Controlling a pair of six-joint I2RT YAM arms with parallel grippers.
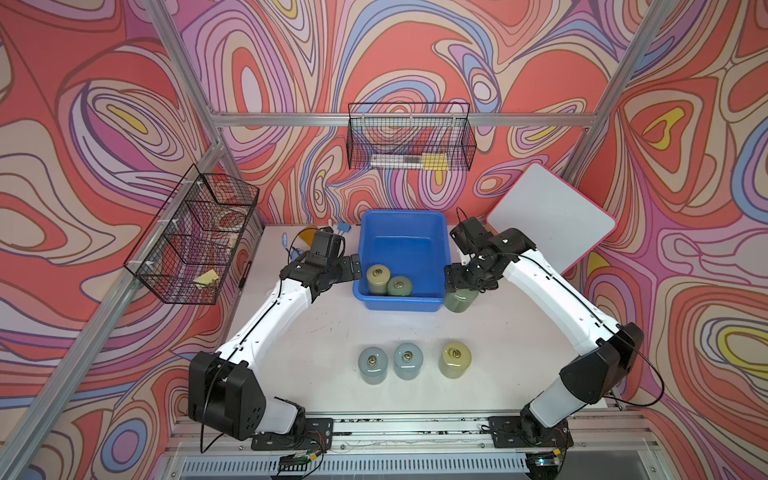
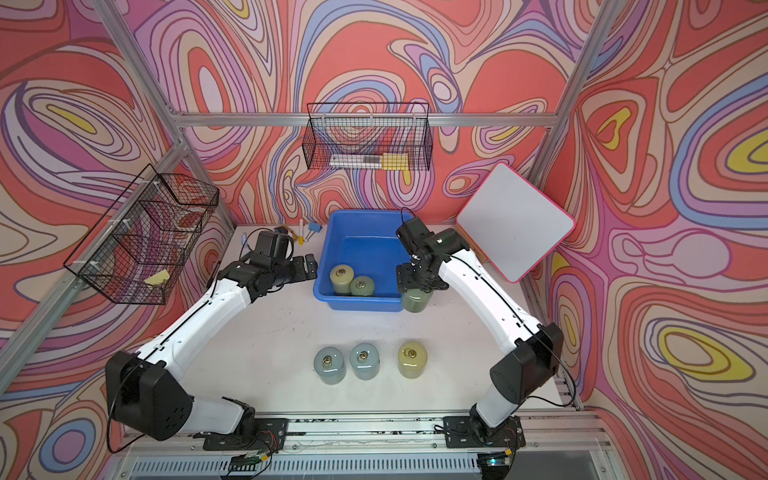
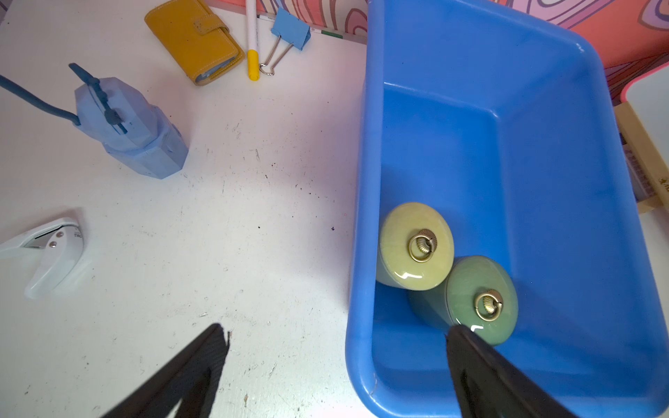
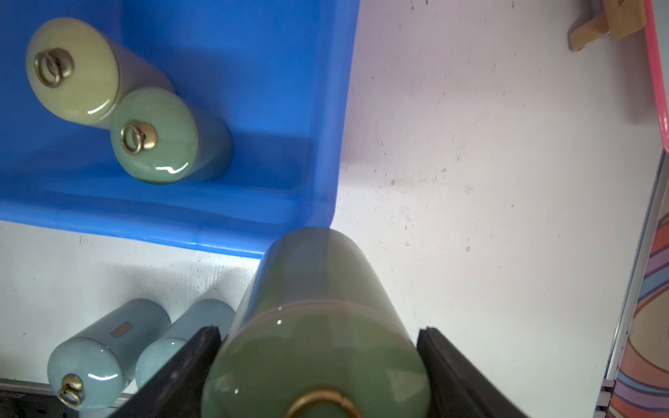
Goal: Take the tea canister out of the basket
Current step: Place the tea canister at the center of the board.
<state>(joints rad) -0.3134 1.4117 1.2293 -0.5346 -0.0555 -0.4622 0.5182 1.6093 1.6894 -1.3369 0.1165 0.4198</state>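
The blue basket (image 1: pixel 401 214) stands at the back middle of the table. Inside it, by the near left corner, a yellow-green tea canister (image 1: pixel 378 279) and a green one (image 1: pixel 399 286) stand upright and touching. My right gripper (image 4: pixel 318 333) is shut on a darker green tea canister (image 4: pixel 318 282), gripping it near the lid. That canister (image 1: pixel 459 302) is outside the basket, just off its near right corner. My left gripper (image 3: pixel 338 333) is open and holds nothing. It straddles the basket's left rim (image 3: pixel 358 217), one finger over the table and one over the inside.
Two pale blue canisters (image 1: pixel 372 363) (image 1: pixel 408 359) and a yellow one (image 1: pixel 455 358) stand in a row at the table's front. A yellow wallet (image 3: pixel 195 39), marker, binder clip, blue object (image 3: pixel 130 130) and hole punch (image 3: pixel 50 249) lie left of the basket. A white board (image 1: pixel 552 224) leans at the right.
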